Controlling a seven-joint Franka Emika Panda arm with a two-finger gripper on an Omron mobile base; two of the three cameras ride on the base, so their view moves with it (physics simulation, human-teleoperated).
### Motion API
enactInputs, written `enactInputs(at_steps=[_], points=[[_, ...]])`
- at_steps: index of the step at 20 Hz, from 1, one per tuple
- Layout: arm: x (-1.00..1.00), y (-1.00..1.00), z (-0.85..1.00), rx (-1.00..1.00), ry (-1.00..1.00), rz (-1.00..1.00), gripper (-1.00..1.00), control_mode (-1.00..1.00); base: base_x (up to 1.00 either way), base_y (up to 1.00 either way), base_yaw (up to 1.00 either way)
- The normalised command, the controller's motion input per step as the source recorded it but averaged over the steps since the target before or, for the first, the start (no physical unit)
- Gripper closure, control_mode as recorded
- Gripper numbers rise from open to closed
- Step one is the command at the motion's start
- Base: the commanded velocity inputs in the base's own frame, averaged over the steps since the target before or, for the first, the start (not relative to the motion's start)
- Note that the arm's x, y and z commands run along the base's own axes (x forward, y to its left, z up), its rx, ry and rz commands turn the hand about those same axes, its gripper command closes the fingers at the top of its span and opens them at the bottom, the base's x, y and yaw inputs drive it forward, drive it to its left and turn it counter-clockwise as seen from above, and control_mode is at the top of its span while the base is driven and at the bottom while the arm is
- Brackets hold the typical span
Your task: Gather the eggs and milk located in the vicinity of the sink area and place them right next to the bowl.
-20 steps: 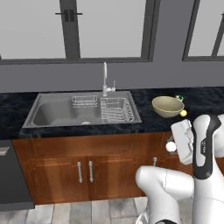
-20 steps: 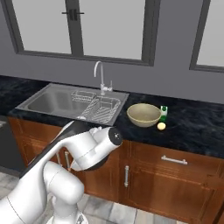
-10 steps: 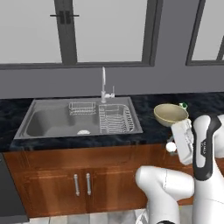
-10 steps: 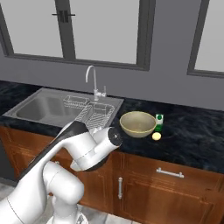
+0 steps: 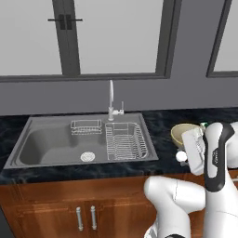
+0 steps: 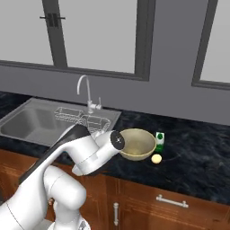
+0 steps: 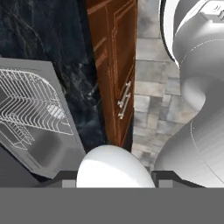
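The base rolled on toward the counter (image 6: 197,157), so both base views swung. The sink (image 6: 27,123) slid aside in frame and the bowl (image 6: 137,155) came closer. That was the camera moving, not the things. The gripper (image 7: 114,178) was clenched on an egg (image 7: 114,162), its pale dome sitting snug between the two tips. The hand hung by the counter's front edge, between sink and bowl, with cabinet doors and floor tiles beyond it.

To my eye, this was the carry. The egg should go inboard over the stone and come down low just beside the bowl, clear of its rim. It should be let go only when nearly touching, so it can't roll.

The count was two eggs, with the second egg (image 6: 156,158) already beside the bowl. There was one milk (image 6: 159,141) just behind it, one bowl and one sink.
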Motion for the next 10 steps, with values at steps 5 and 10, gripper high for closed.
enactInputs(at_steps=[5,10], points=[[0.00,0.00,0.00,0.00,0.00,0.00,1.00,1.00,0.44,-0.32,-0.03],[0.00,0.00,0.00,0.00,0.00,0.00,1.00,1.00,0.43,-0.33,-0.05]])
